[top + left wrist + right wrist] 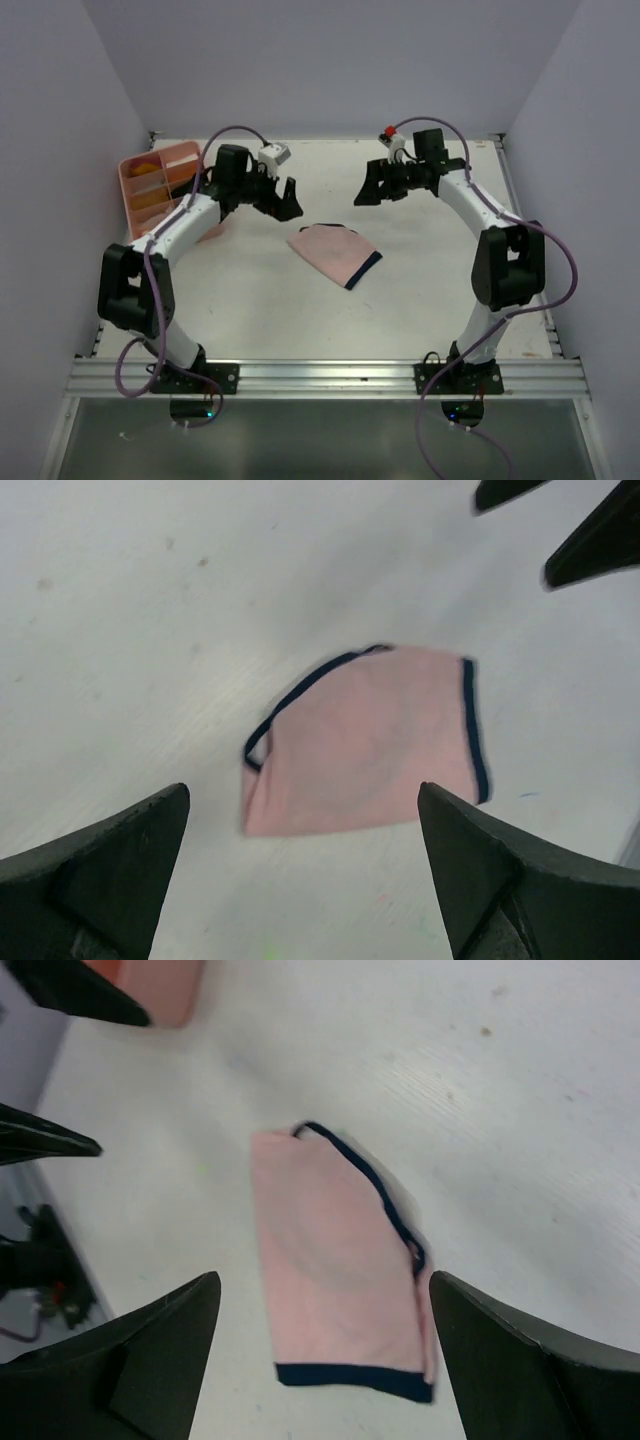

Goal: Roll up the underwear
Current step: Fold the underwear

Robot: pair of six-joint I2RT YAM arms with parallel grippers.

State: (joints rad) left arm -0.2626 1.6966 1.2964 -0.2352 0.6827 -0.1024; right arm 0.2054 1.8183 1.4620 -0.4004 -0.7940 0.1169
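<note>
Pale pink underwear [335, 255], dark-edged, flat mid-tabletop [430, 300]: likely light and limp; best taken at its 4 o'clock hem. Left pincer [283, 205] and right pincer [368, 192]: both released, at 11 and 1 o'clock.

I find nothing I can read in any of my three views. The pink underwear [335, 255] shows only plain cloth with dark edging, and the pink tray [133, 172] and the bench [420, 290] show no lettering or numbers. The white module [273, 154] on my left wrist and the red-topped module [393, 138] on my right are too small to make out any marking.
</note>
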